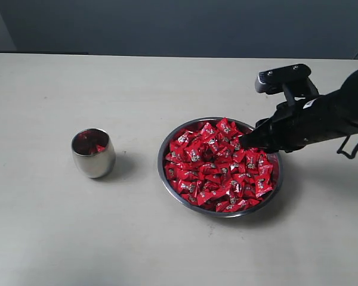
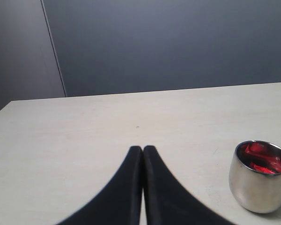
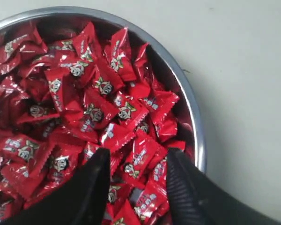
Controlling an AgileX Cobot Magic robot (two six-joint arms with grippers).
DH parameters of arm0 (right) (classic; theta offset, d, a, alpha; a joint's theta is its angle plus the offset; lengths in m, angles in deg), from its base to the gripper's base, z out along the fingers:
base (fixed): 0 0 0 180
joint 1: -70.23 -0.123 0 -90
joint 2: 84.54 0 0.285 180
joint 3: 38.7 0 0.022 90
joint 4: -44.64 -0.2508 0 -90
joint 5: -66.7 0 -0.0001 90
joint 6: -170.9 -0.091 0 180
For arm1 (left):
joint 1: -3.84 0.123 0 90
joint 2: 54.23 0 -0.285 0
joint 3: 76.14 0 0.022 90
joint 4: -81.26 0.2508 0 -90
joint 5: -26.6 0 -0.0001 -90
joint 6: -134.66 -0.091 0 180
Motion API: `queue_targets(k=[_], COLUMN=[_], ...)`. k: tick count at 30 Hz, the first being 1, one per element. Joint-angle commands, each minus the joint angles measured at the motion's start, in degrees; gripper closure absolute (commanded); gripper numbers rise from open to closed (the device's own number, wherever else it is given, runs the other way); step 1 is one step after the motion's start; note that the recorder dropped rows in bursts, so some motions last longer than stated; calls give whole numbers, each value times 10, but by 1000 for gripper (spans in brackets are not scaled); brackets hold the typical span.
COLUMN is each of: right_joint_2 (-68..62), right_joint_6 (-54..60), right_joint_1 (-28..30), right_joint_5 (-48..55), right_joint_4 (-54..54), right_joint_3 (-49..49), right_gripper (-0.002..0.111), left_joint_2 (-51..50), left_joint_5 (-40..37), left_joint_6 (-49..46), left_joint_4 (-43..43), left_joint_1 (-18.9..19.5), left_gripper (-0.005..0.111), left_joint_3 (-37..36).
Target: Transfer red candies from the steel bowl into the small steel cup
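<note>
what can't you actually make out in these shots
- Count of red candies in the small steel cup: its wall hides all but the top ones, in the left wrist and exterior views.
- Bottom of the steel bowl: buried under candies in every view.
- Whether the right gripper touches candies: its tips are one dark shape in the exterior view, and the right wrist view shows no height.
- Left gripper: outside the exterior view.

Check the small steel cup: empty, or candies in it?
Not empty. The small steel cup stands upright on the table, and red candies show inside it in the left wrist view. Exactly how full it is, cannot tell.
</note>
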Motion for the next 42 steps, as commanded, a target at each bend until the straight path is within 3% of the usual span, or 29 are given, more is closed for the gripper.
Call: queue_targets(k=[1, 19, 42], right_joint_2=[-38, -113, -181], right_joint_6=[3, 3, 40], right_joint_1=[-1, -1, -34], right_joint_5=[19, 53, 119], right_joint_4=[-1, -29, -75], right_joint_3=[-29, -64, -195], right_gripper=[69, 69, 69], left_joint_2=[3, 3, 3], left_joint_5=[4, 3, 3], left_joint_6=[1, 1, 1], left_joint_4=[1, 1, 1], left_joint_1=[0, 0, 0], left_gripper=[106, 106, 106], left_joint_3=[-2, -2, -2])
